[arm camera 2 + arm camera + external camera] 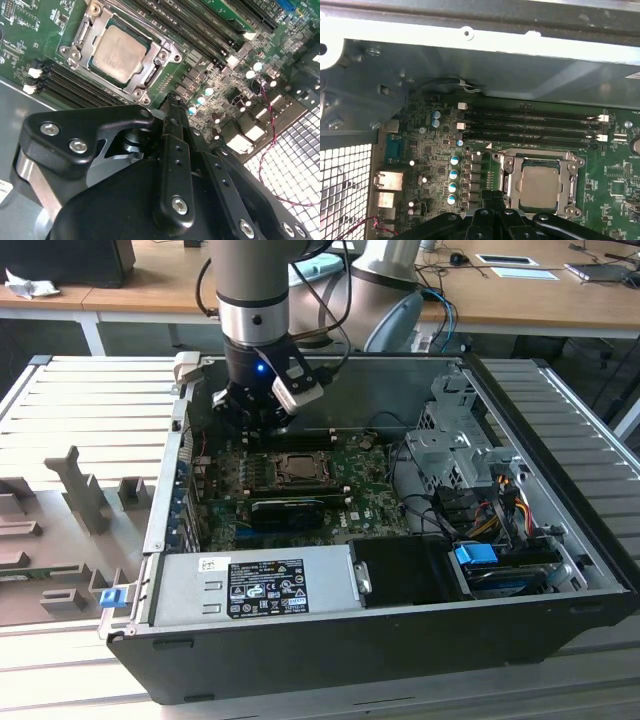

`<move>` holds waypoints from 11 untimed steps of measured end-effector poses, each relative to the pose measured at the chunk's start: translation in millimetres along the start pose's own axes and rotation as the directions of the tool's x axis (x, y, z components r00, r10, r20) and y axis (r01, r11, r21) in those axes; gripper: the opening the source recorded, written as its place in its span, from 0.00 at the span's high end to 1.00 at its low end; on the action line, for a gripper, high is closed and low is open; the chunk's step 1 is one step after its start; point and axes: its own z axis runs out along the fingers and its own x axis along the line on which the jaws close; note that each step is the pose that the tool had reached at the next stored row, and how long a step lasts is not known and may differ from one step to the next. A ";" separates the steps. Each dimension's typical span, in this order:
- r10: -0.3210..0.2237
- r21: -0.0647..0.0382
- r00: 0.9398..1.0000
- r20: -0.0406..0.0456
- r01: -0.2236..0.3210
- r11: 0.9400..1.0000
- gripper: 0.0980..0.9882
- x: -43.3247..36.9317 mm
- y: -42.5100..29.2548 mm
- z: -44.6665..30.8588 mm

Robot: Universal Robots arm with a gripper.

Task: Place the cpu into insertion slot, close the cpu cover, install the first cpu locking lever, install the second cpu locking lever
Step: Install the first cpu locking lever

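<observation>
Wooden desks cross the background, and a ribbed grey table bears an open black case lying on its side. Reaching down into the case, the gripper has its fingers pressed together with nothing between them; both wrist views show the closed tips over the green board, near one corner of the cover but apart from it. Just beyond the tips, the cpu sits flat in the slot, its silver-grey top showing through the cover's window, and the cover lies down around it. Whether the levers are latched I cannot tell. In the exterior view the gripper stands to the exterior view's left of the cpu and a little farther back. Long black memory slots run beside the cover on both sides, and a row of capacitors stands near the tips. Farther out, a long black card lies across the board, a power supply fills the near edge, and a metal drive cage stands at the exterior view's right.
</observation>
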 end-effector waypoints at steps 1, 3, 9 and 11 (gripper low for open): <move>0.002 0.000 1.000 0.000 -0.002 1.000 0.99 1.1 0.3 0.1; 0.002 0.000 1.000 0.000 -0.002 1.000 0.99 2.2 0.5 0.3; 0.002 0.000 1.000 0.000 -0.002 1.000 0.99 8.1 4.4 0.7; 0.002 0.000 1.000 0.000 -0.002 1.000 0.99 11.4 6.5 0.7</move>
